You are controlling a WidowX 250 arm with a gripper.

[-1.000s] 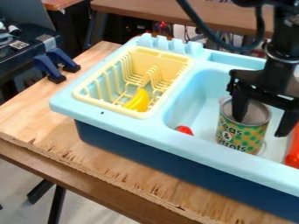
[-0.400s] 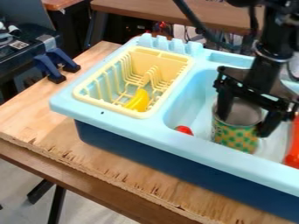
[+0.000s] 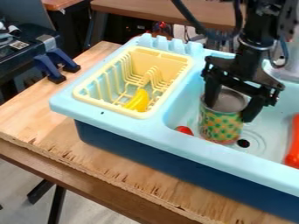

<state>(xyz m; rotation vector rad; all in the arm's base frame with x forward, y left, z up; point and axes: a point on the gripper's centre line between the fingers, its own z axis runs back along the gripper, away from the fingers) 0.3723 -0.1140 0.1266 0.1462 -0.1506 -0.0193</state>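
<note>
The blue sink (image 3: 204, 155) walled in the basin, and its slatted rack (image 3: 111, 107) cradled a yellow toy (image 3: 138, 100). The gripper (image 3: 229, 111) dragged the upright can (image 3: 220, 124) along in the basin with 2 fingers spread, apparently without pinching it (their spacing suggested so). Since 0.4 s earlier, both had shifted left in view, exposing the drain hole (image 3: 243, 143).

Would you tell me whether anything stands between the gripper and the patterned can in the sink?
Nothing visible stands between them: the gripper is right at the open top of the can. The small red object lies to the can's left in the picture, and the orange object is off to its right.
</note>
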